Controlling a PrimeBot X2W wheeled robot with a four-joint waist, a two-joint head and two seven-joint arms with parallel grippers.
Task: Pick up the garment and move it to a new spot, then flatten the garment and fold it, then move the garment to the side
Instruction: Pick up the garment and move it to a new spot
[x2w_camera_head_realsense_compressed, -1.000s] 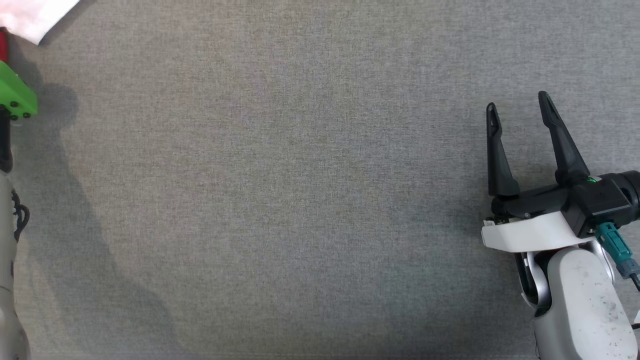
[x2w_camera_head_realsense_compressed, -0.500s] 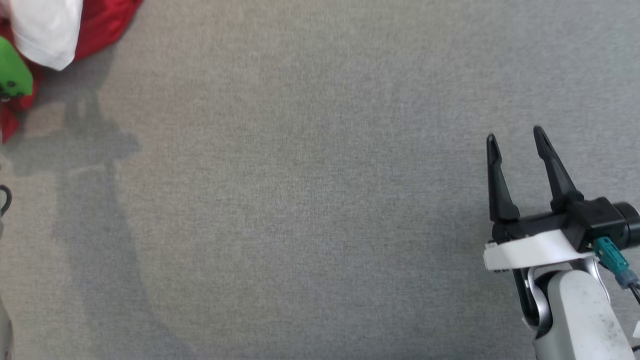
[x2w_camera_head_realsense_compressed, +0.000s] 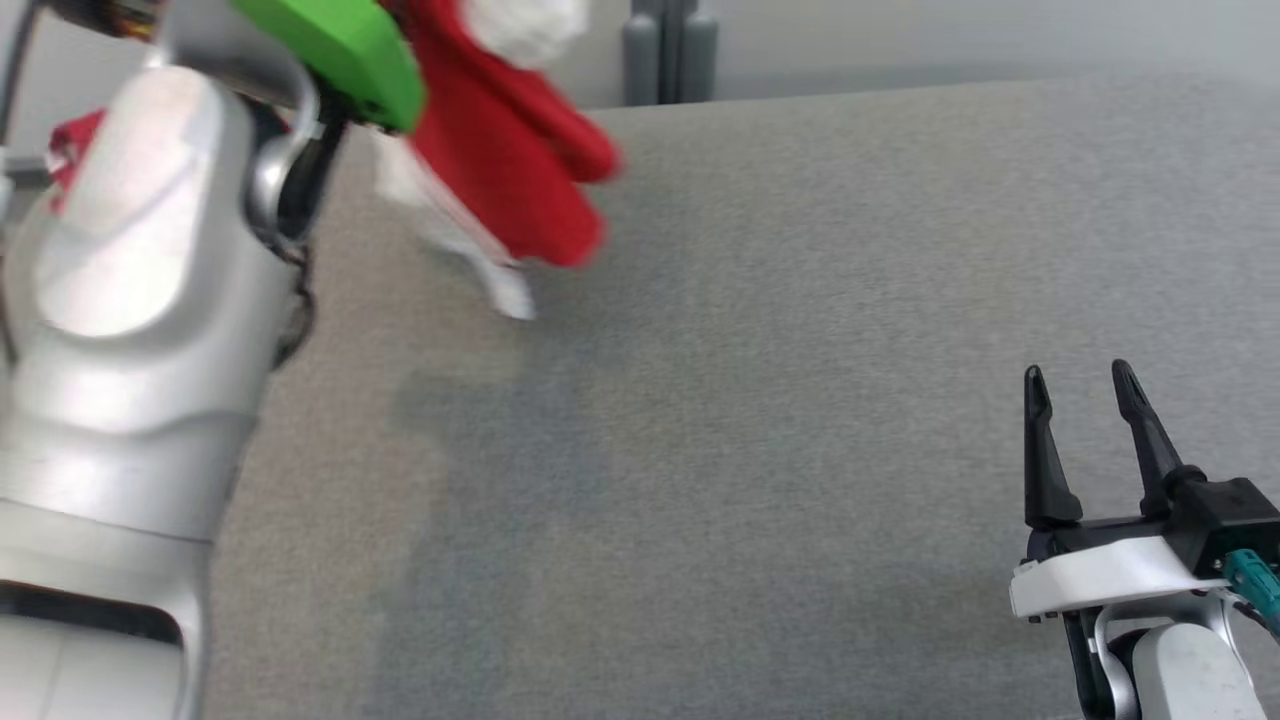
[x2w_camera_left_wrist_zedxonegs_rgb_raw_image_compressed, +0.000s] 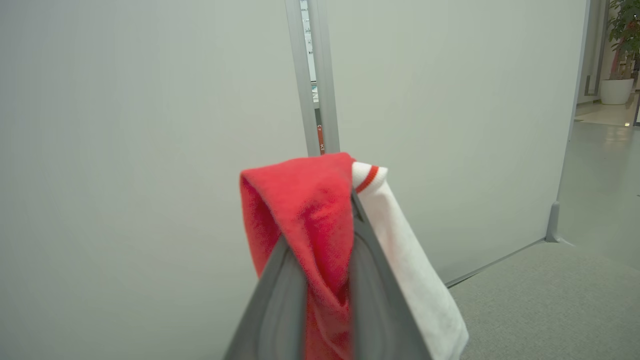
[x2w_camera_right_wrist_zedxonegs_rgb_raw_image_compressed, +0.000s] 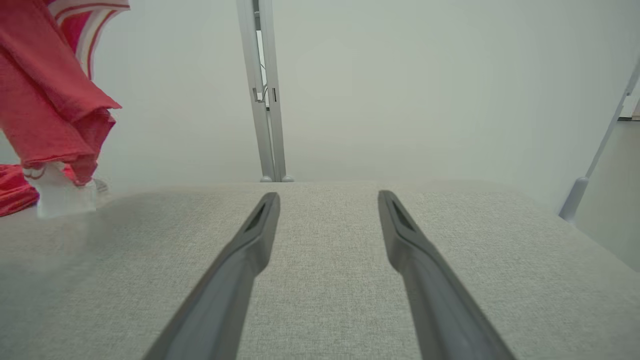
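Up it comes! The left hand (x2w_camera_left_wrist_zedxonegs_rgb_raw_image_compressed: 325, 215) is pinched nearly shut on a fold of the red-and-white garment (x2w_camera_left_wrist_zedxonegs_rgb_raw_image_compressed: 300, 200), red cloth squeezed between its fingers and a white striped cuff draped over the right one. A second ago the head view had just a corner of white cloth and the green wrist housing (x2w_camera_head_realsense_compressed: 340, 45) at its left edge. Now the camera has tipped up, and the left forearm (x2w_camera_head_realsense_compressed: 140, 300) looms large at the left. The garment (x2w_camera_head_realsense_compressed: 500, 150) swings blurred in the air above the far left of the grey surface (x2w_camera_head_realsense_compressed: 800, 400). From the right wrist view its lowest white end hangs close to the surface, though the blur hides whether it touches. The right hand (x2w_camera_head_realsense_compressed: 1077, 370) waits at the near right, well apart from the cloth, fingers spread wide and holding nothing. So the pickup looks done and the carry to a new spot is under way. The wide bare middle of the surface looks the natural landing place, with flattening and folding yet to come.
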